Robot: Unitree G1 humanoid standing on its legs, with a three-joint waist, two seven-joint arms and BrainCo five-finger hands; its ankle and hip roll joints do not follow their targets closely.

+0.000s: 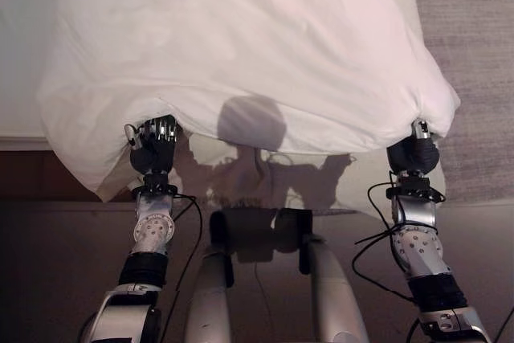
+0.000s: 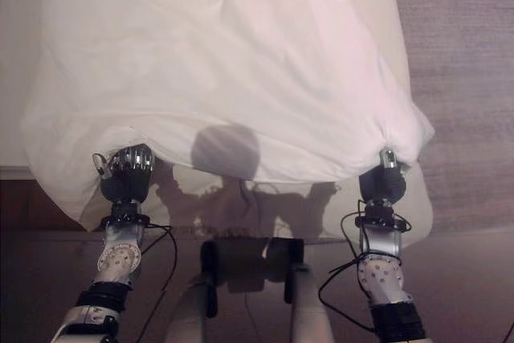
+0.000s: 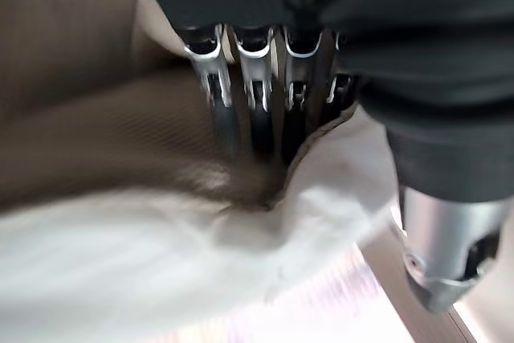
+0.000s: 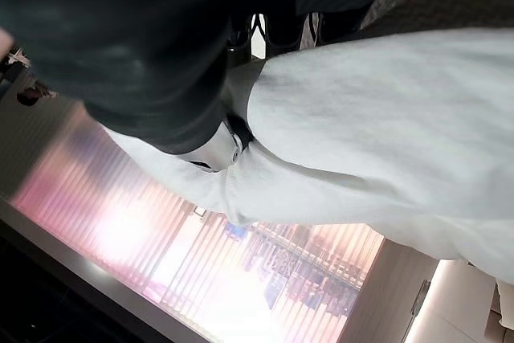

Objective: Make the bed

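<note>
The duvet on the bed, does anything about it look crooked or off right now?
Yes. The white duvet is bunched and wrinkled, not flat. Its near edge is lifted, gathered in the right hand, with the left hand open at it, and sags between them. On the robot's left it droops past the mattress edge.

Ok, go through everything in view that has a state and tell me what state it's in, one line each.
White duvet: lifted at its near edge, held up by the right hand, billowing over the bed.
Left hand: fingers open at the duvet's near edge.
Right hand: shut on the duvet's other near corner, cloth bunched there.
Bed: light sheet showing beside the duvet, not yet made.
</note>
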